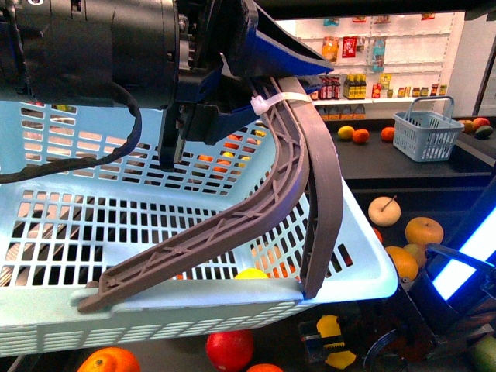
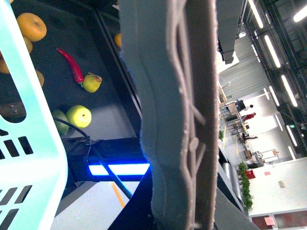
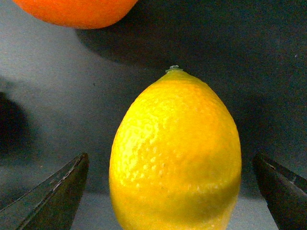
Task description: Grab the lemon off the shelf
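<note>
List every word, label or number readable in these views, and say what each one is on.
None can be read.
Packets and tags on the white shelves: too small and blurred to read.
Far-wall signs in the left wrist view: too small to read.
No text shows on the lemon or the basket.

The lemon point(image 3: 175, 153) is seated on the shelf point(image 3: 53, 96) between the fingers point(image 3: 53, 196) of the right gripper point(image 3: 170, 158); an orange point(image 3: 76, 9) is placed beyond it
</note>
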Controlling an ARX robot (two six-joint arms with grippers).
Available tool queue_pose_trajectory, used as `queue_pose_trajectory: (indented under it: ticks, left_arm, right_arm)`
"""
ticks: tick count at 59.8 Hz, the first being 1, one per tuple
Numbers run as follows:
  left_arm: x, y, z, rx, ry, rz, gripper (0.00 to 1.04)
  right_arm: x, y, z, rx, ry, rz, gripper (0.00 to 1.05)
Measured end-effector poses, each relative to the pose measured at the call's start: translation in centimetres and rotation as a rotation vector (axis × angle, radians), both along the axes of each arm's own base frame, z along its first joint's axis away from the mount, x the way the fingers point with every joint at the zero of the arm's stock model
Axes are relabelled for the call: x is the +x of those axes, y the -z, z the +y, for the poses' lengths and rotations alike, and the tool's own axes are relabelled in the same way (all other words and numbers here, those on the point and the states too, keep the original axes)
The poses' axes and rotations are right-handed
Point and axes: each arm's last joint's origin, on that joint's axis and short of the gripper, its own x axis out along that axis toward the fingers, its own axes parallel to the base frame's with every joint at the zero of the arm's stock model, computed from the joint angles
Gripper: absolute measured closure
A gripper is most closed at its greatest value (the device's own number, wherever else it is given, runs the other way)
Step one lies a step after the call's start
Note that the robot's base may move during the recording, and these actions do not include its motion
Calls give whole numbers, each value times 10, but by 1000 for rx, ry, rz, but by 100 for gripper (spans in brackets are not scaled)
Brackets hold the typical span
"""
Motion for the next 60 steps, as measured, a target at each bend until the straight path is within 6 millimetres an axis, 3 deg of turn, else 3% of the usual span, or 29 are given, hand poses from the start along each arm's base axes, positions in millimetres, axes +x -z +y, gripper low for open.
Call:
queue_pose_trajectory:
  ticks: [14, 22, 27, 33, 40, 48, 60]
  left_arm:
    - [0, 0, 0, 0, -1, 0, 95]
    - [0, 0, 0, 0, 0, 0, 95]
    - [0, 0, 0, 0, 0, 0, 95]
    - [0, 0, 0, 0, 0, 0, 95]
    - [0, 0, 0, 0, 0, 0, 95]
    - [0, 0, 0, 0, 0, 0, 95]
    - [0, 0, 0, 0, 0, 0, 95]
  right_arm:
    - [10, 19, 1, -37, 27, 13, 4]
    - [14, 20, 1, -39, 33, -1, 20]
    - [15, 18, 1, -32, 35, -17, 36]
    - [10, 13, -5, -23, 32, -27, 40]
    - [2, -8, -23, -18, 40, -45, 40]
    - [-5, -66, -73, -62, 78, -154, 40]
    - [-18, -137, -120, -44, 113, -281, 40]
